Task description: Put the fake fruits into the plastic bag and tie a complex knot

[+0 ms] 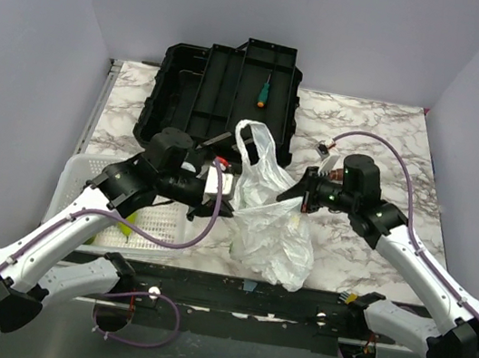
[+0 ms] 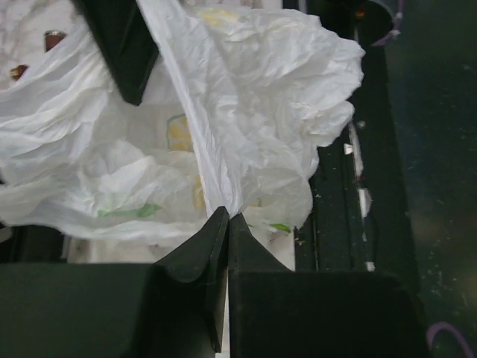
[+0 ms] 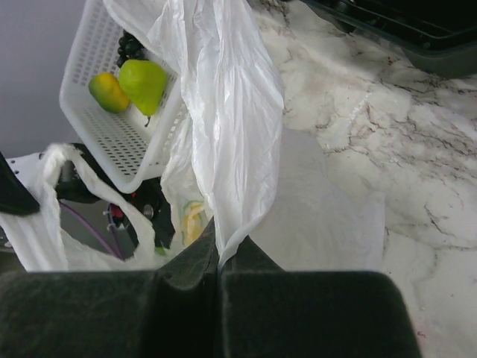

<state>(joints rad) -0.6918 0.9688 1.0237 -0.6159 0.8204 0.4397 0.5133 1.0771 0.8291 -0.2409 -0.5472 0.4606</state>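
Note:
The plastic bag (image 1: 273,226) lies crumpled at the table's middle front, with one loop handle (image 1: 255,140) standing up. My left gripper (image 1: 220,171) is shut on a twisted white strip of the bag (image 2: 201,134); its tips (image 2: 227,218) pinch it. My right gripper (image 1: 296,196) is shut on another fold of the bag (image 3: 223,112), clamped at its tips (image 3: 218,250). A green pear (image 3: 141,82) and a yellow-orange fruit (image 3: 108,91) lie in the white basket (image 3: 97,45). No tied knot shows. The yellow-green print (image 2: 179,134) shows through the plastic.
The white perforated basket (image 1: 74,179) stands at the left under my left arm. An open black toolbox (image 1: 226,94) with a green-handled screwdriver (image 1: 262,91) sits at the back. A black rail (image 1: 247,295) runs along the front edge.

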